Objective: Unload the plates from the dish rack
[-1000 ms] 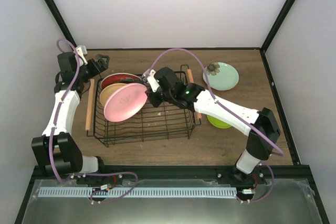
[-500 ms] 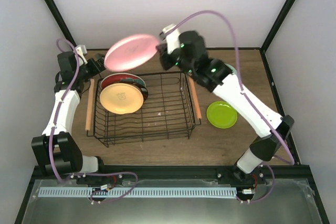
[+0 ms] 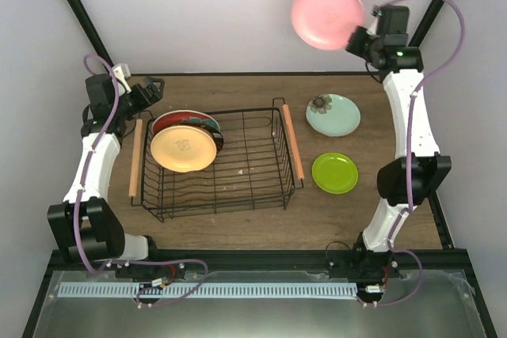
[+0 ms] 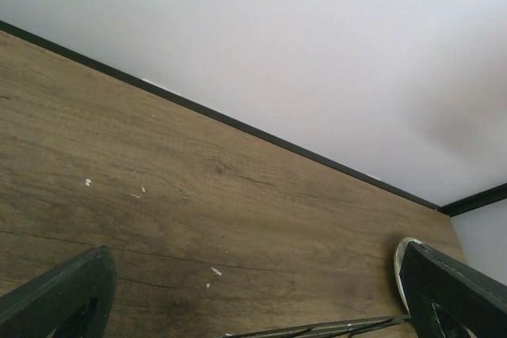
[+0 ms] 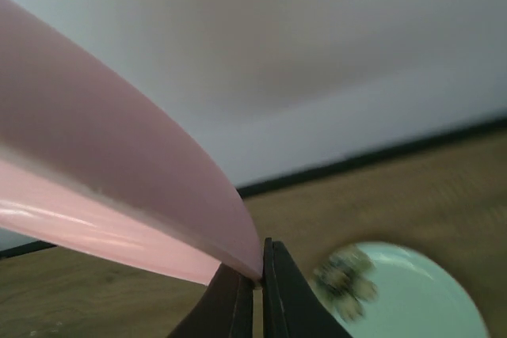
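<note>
Plates: pink plate (image 3: pixel 327 15) is in the air above the far right corner of the table (image 3: pixel 238 225), its edge pinched by the right gripper (image 3: pixel 358 39), well clear of the rack (image 3: pixel 253 191).
Done: mint plate (image 3: pixel 333 114) and lime plate (image 3: pixel 334 172) lie flat on the table right of the rack, apart from each other.
Left in rack: orange plate (image 3: pixel 184 149) and red plate (image 3: pixel 184 119) lean at the left end; anything behind them I cannot tell.
Progress: about halfway, by my guess — the pink one needs setting down, then the rest.
Left gripper (image 3: pixel 153 89): fingers spread, nothing between them, near the rack's far left corner.
Right wrist view: jaws pressed on the pink rim, mint plate below, blurred.
Top view: the only one showing the rack's contents — left wrist sees just bare table and a bit of wire.
</note>
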